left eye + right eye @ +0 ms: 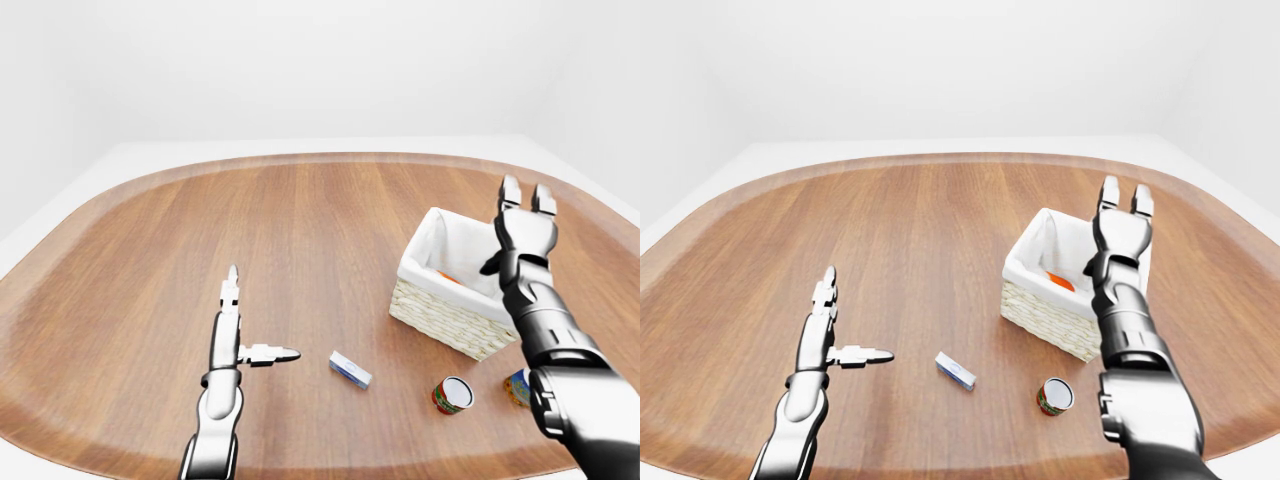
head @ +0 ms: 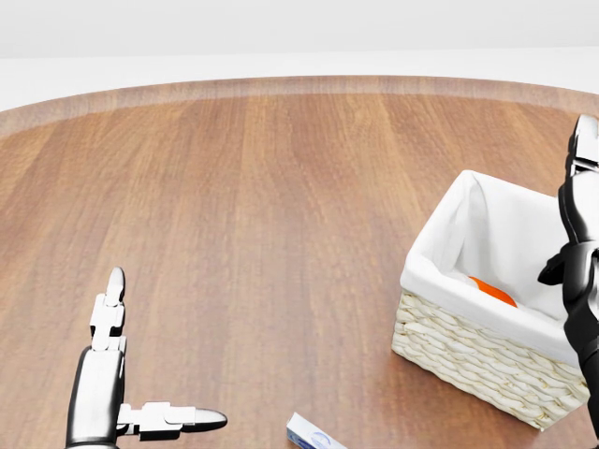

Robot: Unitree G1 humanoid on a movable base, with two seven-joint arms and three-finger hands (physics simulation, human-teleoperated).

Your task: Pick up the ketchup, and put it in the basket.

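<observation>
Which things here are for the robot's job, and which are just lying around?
For the job:
ketchup, inside the basket
basket
right hand, open above it

Just lying around:
small box
can
second can
left hand, open, idle

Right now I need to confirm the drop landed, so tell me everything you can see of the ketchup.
Only a small orange-red patch of the ketchup shows, low inside the white-lined wicker basket, toward its left side in the head view. The near rim hides the rest, so its cap, label and exact pose cannot be told. It appears to rest on the liner. The right hand stands open above, touching neither.
</observation>
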